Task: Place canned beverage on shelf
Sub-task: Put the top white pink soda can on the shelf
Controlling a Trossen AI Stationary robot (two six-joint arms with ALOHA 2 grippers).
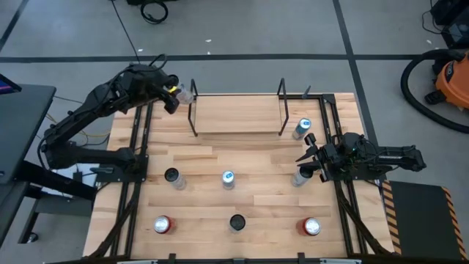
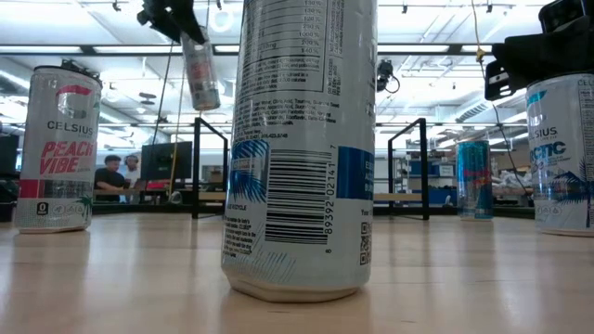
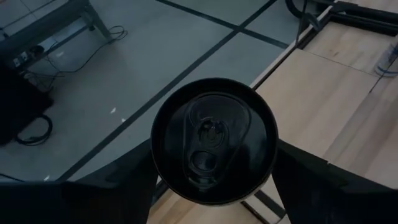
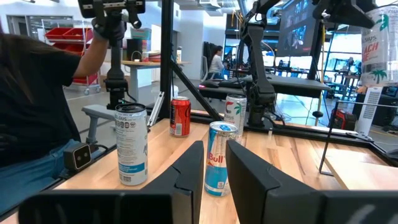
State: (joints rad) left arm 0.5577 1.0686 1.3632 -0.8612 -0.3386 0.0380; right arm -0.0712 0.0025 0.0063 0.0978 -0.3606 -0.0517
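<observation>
Holding a can (image 1: pixel 185 95) high beside the shelf's (image 1: pixel 238 114) left post, the left gripper (image 1: pixel 176 94) grips its sides, keeping it clear of the frame; the right gripper (image 1: pixel 309 156) waits slightly open and empty.

The high view looks straight down on the whole light-wood bench (image 1: pixel 242 191), both arms in frame. The low view sits at bench-top level, facing across into the room, so near a tall white-and-blue can (image 2: pixel 302 148) that it fills the middle. The left wrist view looks down past the left claw (image 3: pixel 214 168) onto a dark can top (image 3: pixel 214 140), very close. The right wrist view faces level across the bench past the right claw (image 4: pixel 214 168). High and low views share the low black-framed wooden shelf (image 1: pixel 238 114).
</observation>
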